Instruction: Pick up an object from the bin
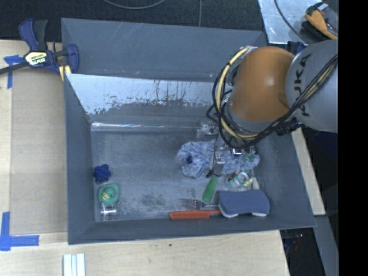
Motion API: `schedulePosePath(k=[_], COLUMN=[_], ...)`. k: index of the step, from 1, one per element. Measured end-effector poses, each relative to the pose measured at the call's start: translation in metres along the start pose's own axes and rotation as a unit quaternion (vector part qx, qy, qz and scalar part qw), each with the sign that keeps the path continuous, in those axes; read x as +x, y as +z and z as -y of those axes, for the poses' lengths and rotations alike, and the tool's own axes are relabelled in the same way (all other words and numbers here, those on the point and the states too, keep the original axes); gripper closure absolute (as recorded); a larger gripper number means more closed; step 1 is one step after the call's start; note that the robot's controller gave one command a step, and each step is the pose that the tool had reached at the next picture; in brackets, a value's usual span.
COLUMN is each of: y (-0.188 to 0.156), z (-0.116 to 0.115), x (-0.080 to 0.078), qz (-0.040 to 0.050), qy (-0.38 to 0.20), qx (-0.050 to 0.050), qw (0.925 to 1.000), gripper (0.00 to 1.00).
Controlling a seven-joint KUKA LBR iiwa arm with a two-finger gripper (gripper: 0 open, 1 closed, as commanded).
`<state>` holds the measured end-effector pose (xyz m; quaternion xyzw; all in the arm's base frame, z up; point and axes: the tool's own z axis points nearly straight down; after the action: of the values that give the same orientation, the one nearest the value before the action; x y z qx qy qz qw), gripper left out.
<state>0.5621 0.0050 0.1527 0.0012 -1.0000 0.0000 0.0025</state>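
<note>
My gripper [218, 158] hangs low at the right middle of the bin, under the arm's orange cover. It is right over a crumpled blue-and-white cloth [195, 157] and seems to touch the cloth's right edge. Just below it a green marker-like stick [210, 188] lies slanted on the floor. In front of the gripper sits a small green-and-white bundle [242, 177]. Whether anything is held cannot be made out.
A dark blue pad [244, 203] lies at the front right, with an orange-red pen [193, 214] along the front wall. At the front left are a small blue piece [102, 172], a green roll [108, 193] and a clear cap [107, 212].
</note>
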Motion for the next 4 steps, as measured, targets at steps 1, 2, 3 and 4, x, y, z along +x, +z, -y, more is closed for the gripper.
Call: schedulePosePath(k=[1,2,3,4], y=[-0.004,0.081,0.081,0.079], z=[0.000,0.019,0.012,0.019], x=[-0.002,-0.050,-0.056,-0.053], qz=[0.0046,0.0060,0.0112,0.0093], qy=[0.000,-0.011,0.049,-0.006], qx=[0.000,0.000,-0.001,0.000], qw=[1.0000,0.9999,0.9987,0.9999], gripper=[0.00,0.00,0.00,0.00])
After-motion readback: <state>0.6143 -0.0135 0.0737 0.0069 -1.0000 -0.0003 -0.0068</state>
